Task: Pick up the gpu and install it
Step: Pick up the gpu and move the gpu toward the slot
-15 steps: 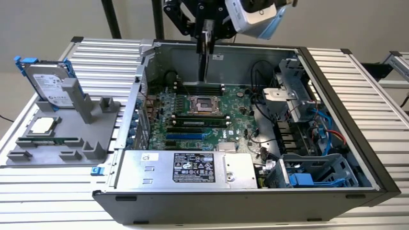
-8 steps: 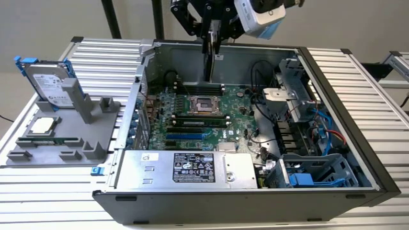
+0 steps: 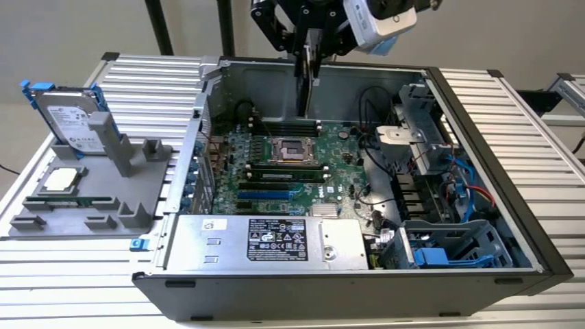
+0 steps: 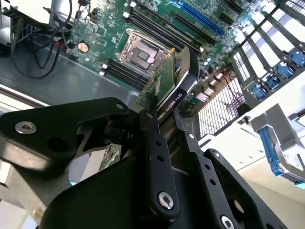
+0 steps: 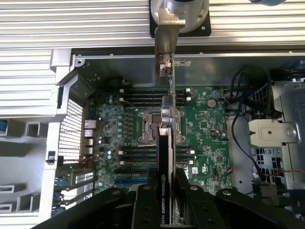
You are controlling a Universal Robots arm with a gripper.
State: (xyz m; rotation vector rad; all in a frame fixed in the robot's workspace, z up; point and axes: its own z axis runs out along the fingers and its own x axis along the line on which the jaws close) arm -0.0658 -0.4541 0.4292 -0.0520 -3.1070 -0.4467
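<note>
The gpu (image 3: 306,86) hangs edge-down above the open computer case (image 3: 475,164), over the far part of the motherboard (image 3: 274,168). My gripper (image 3: 309,41) is shut on its upper edge. In the second wrist view the gpu (image 4: 172,78) shows its green board and black cooler between the two black fingers (image 4: 151,138). In the first wrist view the gpu (image 5: 164,157) is seen edge-on over the processor socket (image 5: 150,126), with its silver bracket (image 5: 166,43) at the far end. The card is clear of the board, touching no slot.
A grey holder (image 3: 82,205) at the exterior view's left carries a hard drive in a blue frame (image 3: 68,120), a processor (image 3: 62,179) and a memory stick (image 3: 73,201). Inside the case are the power supply (image 3: 265,243), a drive cage (image 3: 448,247) and cables (image 3: 457,185).
</note>
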